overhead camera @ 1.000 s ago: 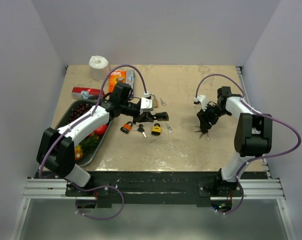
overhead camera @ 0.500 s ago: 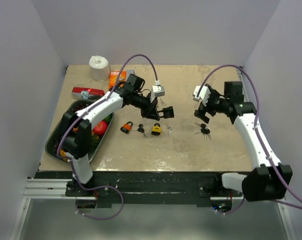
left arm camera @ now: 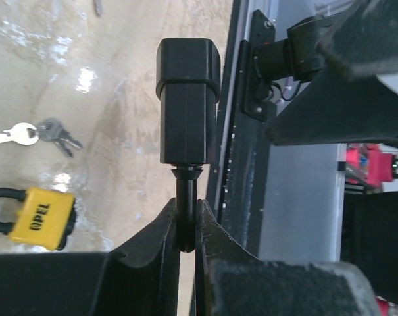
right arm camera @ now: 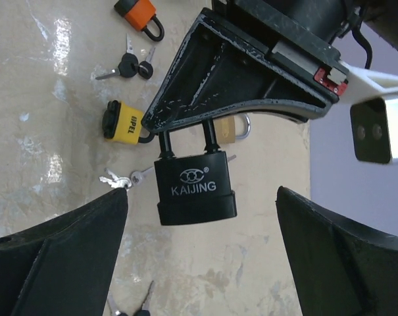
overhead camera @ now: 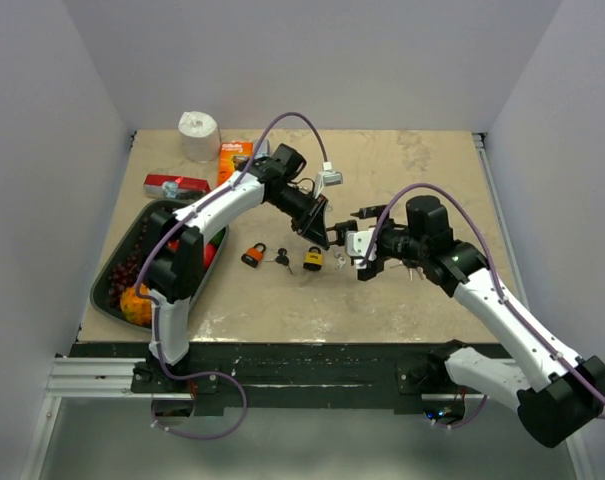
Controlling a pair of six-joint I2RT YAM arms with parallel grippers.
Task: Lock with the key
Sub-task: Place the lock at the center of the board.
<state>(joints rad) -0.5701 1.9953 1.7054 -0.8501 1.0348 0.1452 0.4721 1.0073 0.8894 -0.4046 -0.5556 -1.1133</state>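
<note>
Left tool (left arm camera: 187, 227) pinches the black padlock (right arm camera: 195, 187) by its shackle. Right tool (overhead camera: 365, 247) gapes wide and empty, so it probably is about to grip the padlock's body.

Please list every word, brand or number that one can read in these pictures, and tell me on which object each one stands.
"KAIJING", with a round logo above it: on the body of the black padlock.
"OPEL": on the body of the yellow padlock.
The orange box and the red packet carry print, but it is too small to read.
</note>
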